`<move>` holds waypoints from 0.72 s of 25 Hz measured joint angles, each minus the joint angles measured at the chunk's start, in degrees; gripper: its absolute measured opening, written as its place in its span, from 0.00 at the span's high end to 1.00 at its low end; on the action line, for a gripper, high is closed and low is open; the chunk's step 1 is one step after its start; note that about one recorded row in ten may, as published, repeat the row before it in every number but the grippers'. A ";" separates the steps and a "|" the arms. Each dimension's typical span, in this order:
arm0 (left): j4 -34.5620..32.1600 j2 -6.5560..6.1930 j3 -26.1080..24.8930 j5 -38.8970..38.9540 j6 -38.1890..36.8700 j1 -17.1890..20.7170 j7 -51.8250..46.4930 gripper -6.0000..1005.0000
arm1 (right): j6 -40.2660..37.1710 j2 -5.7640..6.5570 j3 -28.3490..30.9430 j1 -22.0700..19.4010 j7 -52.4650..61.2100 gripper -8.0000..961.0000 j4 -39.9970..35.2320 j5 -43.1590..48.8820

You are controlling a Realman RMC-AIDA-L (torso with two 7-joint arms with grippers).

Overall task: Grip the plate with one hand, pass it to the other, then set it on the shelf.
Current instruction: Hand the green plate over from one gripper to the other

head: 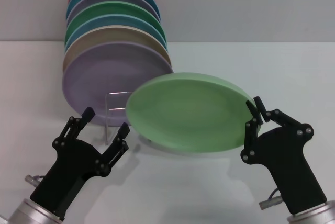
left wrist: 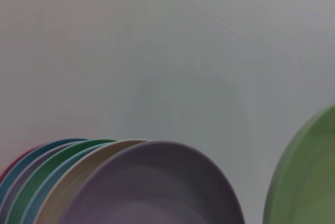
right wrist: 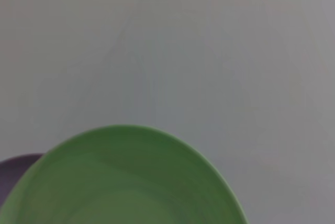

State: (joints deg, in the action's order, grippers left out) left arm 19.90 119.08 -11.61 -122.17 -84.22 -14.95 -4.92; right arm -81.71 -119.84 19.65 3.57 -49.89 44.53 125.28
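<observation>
The pale light-green plate (head: 188,111) hangs tilted above the white table, held by its right rim in my right gripper (head: 255,113), which is shut on it. It also shows in the right wrist view (right wrist: 125,182) and at the edge of the left wrist view (left wrist: 309,182). My left gripper (head: 105,122) is open at the front left, just left of the plate's left rim and apart from it. The shelf, a thin silver wire rack (head: 116,110), stands behind the left gripper, between the plate and the lavender plate (head: 104,80).
A row of several upright plates leans back along the rack: lavender in front, then tan (head: 112,38), blue, darker green (head: 112,12), and others. They also show in the left wrist view (left wrist: 152,187). A grey wall stands behind the table.
</observation>
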 joint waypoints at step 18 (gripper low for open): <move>2.44 0.01 -0.43 -0.05 3.35 -2.19 0.00 0.19 | 0.49 -0.05 -3.03 3.58 -0.88 0.97 -0.42 -3.05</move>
State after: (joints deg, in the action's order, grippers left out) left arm 22.35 119.09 -12.04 -122.22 -80.87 -17.15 -4.92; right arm -81.22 -119.89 16.62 7.15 -50.76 44.11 122.23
